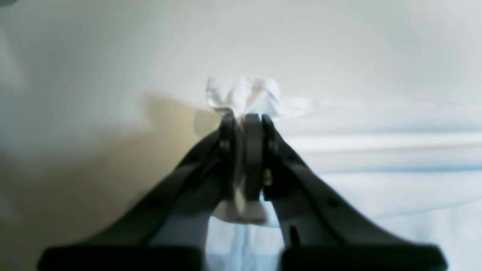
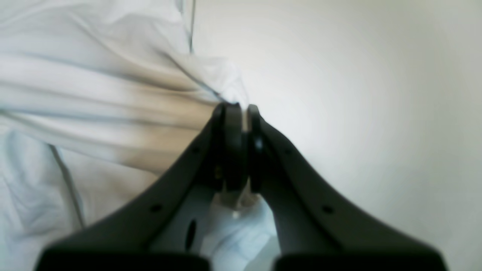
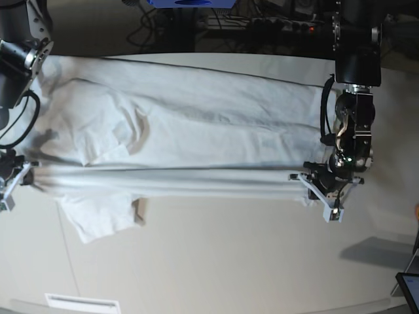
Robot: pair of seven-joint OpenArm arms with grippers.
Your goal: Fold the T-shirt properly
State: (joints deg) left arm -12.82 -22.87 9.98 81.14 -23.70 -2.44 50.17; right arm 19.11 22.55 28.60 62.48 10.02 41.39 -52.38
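The white T-shirt (image 3: 196, 131) lies lengthwise across the off-white table (image 3: 236, 261), with its near edge pulled into a taut folded ridge between the two grippers. A sleeve (image 3: 98, 219) spreads flat toward the front left. On the right of the base view, my left gripper (image 3: 306, 185) is shut on one end of that ridge. In the left wrist view a bunch of the T-shirt (image 1: 244, 94) pokes out past the left gripper (image 1: 244, 118). My right gripper (image 3: 21, 174), at the base view's left edge, is shut on the other end. The T-shirt (image 2: 94, 98) stretches away from the right gripper (image 2: 240, 109).
Cables and dark equipment (image 3: 262, 23) line the table's far side, beside a blue object (image 3: 190, 3). A white label (image 3: 82, 303) sits at the front edge. A dark device corner (image 3: 409, 288) shows at the bottom right. Bare tabletop lies in front of the shirt.
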